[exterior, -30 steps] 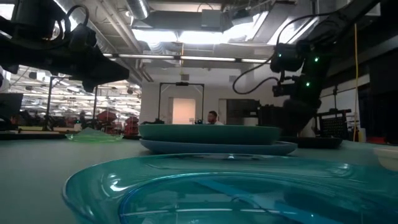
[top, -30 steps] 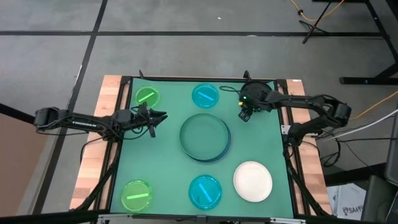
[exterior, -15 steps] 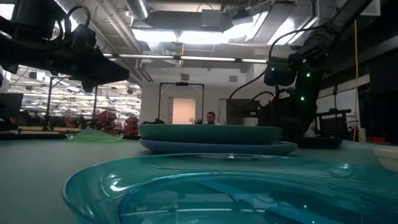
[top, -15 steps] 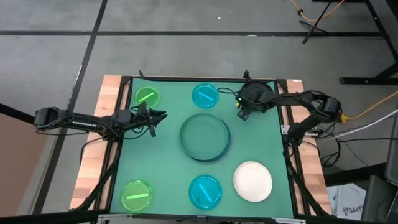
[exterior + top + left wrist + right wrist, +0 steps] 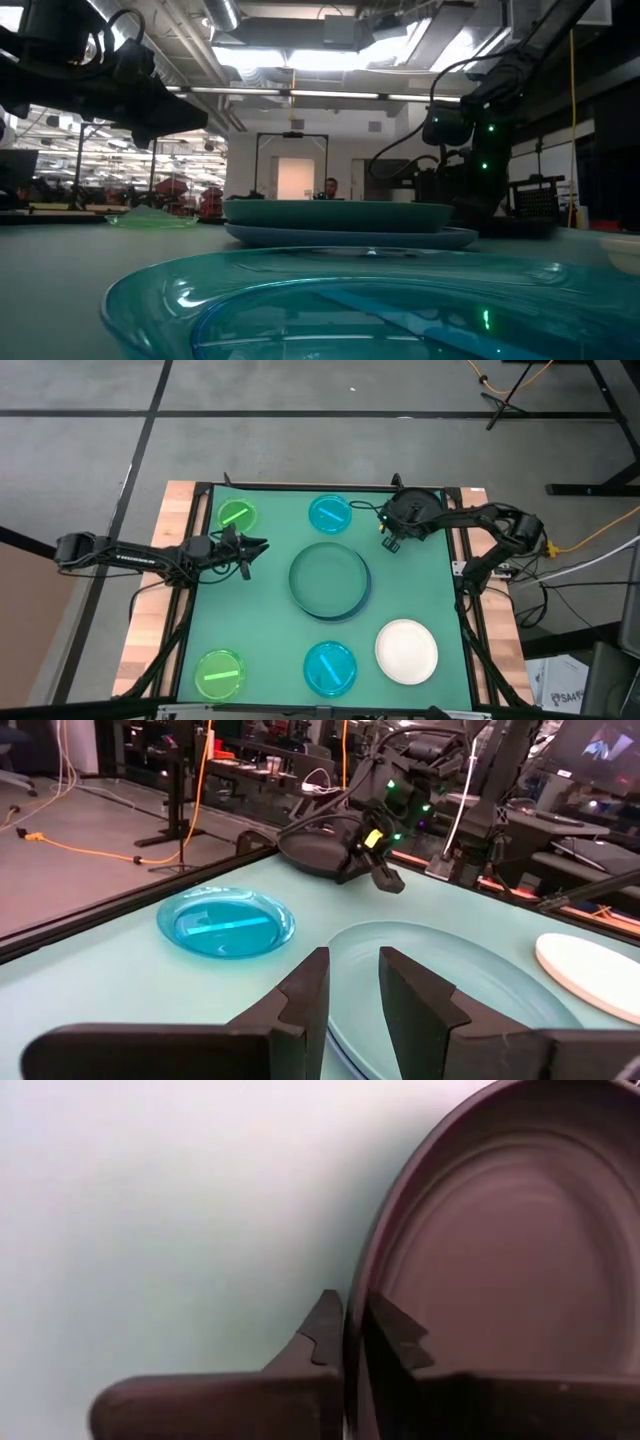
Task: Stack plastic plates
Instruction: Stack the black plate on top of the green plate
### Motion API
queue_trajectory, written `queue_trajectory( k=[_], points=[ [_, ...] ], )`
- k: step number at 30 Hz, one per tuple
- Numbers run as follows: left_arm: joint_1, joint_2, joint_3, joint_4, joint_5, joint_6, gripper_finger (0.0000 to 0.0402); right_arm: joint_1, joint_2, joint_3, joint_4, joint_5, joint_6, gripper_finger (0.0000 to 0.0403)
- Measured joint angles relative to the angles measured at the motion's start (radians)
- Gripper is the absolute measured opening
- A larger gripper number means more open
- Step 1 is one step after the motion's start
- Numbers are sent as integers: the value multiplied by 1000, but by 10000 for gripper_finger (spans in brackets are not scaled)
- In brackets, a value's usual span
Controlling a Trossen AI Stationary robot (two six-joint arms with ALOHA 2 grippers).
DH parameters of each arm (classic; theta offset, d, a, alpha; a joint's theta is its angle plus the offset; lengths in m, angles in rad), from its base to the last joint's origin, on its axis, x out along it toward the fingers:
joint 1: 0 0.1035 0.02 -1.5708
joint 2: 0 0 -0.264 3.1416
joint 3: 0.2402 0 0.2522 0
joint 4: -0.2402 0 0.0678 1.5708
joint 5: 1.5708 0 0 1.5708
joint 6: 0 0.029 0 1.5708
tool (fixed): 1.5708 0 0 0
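Right gripper [image 5: 348,1342] nipping black plate [image 5: 500,1270] rim; cyan plate [image 5: 330,513] beside; left gripper [image 5: 349,985] slightly parted, empty

A green mat [image 5: 270,630] covered the counter [image 5: 150,625] — pale wood showed along both sides. Beyond it lay grey floor [image 5: 300,450] crossed by dark lines, an orange cable [image 5: 495,385] trailing near a black stand [image 5: 515,395]. Bright ceiling lights [image 5: 330,58] shone overhead — a person [image 5: 331,187] stood far back.
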State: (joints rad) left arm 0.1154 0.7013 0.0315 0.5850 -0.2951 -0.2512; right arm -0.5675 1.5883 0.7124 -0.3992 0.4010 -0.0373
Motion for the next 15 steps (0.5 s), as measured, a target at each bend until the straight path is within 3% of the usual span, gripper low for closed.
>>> queue_trajectory(
  k=[5, 9, 15],
  points=[
    [-1, 0, 0, -1, 1, 0, 85, 22, -1, 14, -10, 8, -27, 7],
    [-10, 0, 0, -1, 1, 0, 85, 92, -1, 52, -15, 51, -47, 5],
    [-34, 0, 0, -6, 2, -2, 85, 213, -1, 126, -26, 33, -55, 1]
  ],
)
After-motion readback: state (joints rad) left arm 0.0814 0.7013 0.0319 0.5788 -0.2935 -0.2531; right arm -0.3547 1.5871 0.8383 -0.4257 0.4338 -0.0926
